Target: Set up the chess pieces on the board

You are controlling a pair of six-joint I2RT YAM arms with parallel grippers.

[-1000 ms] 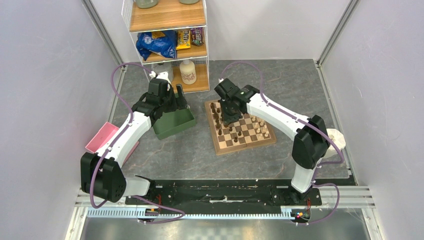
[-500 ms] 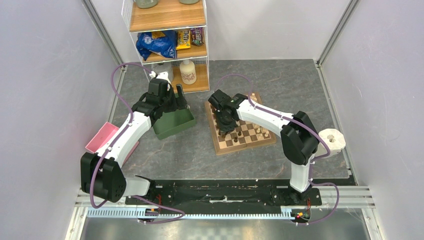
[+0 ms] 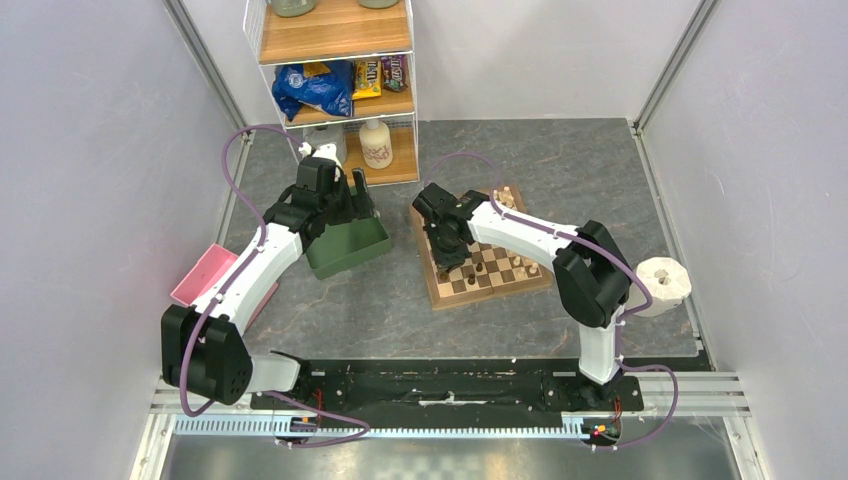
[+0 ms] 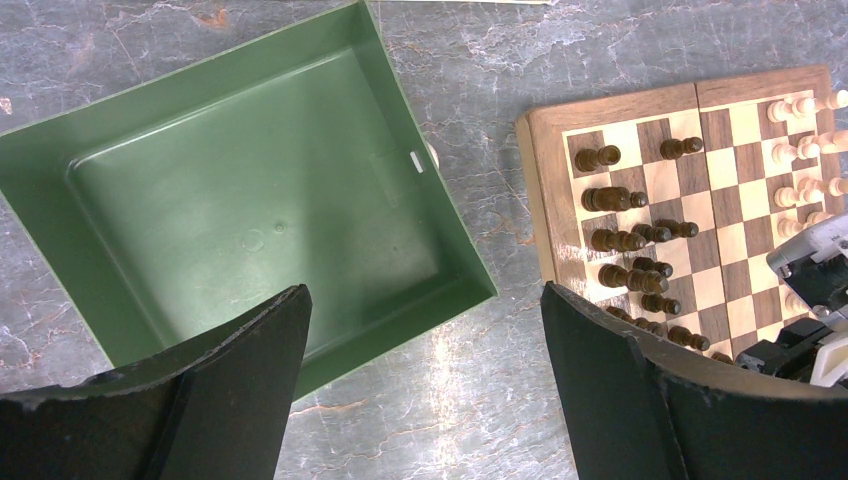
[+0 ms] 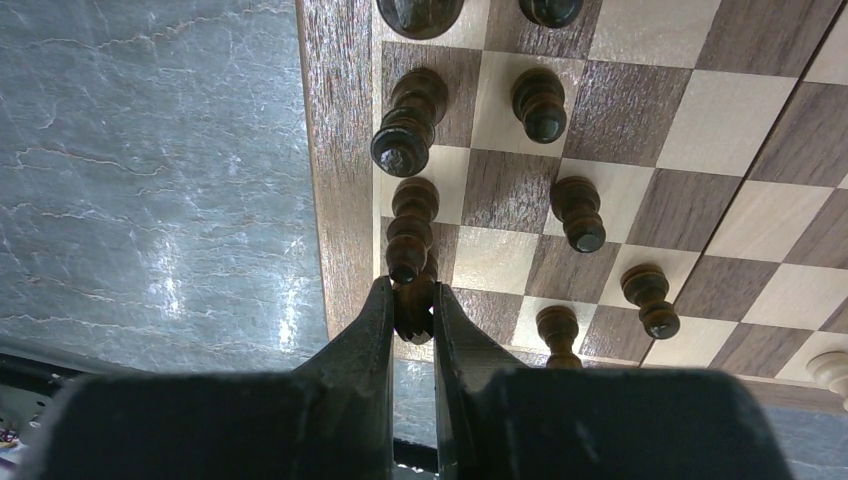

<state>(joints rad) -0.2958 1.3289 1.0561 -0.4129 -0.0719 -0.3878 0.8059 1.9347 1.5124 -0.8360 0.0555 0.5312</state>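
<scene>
The board [image 3: 495,290] lies right of centre on the table, and my right gripper [image 3: 447,243] hangs low over its left edge. In the right wrist view that gripper [image 5: 411,292] is shut on a dark brown chess piece [image 5: 413,308] above the edge squares. Just ahead of it stands another dark piece [image 5: 412,225]. More dark pieces [image 4: 615,200] fill the board's [image 4: 745,190] left columns, and pale pieces [image 4: 800,150] stand at its right side. My left gripper [image 4: 425,310] is open and empty above the far edge of the green tray [image 4: 250,200].
The green tray [image 3: 345,248] sits just left of the board. Behind stands a shelf unit [image 3: 340,80] with snack bags and a white bottle [image 3: 376,143]. A pink flat object [image 3: 205,275] lies at the left wall. A white roll [image 3: 665,280] is right of the board.
My right arm has swung left and nearer along the board's left edge, still shut on the dark piece. The left arm has not moved.
</scene>
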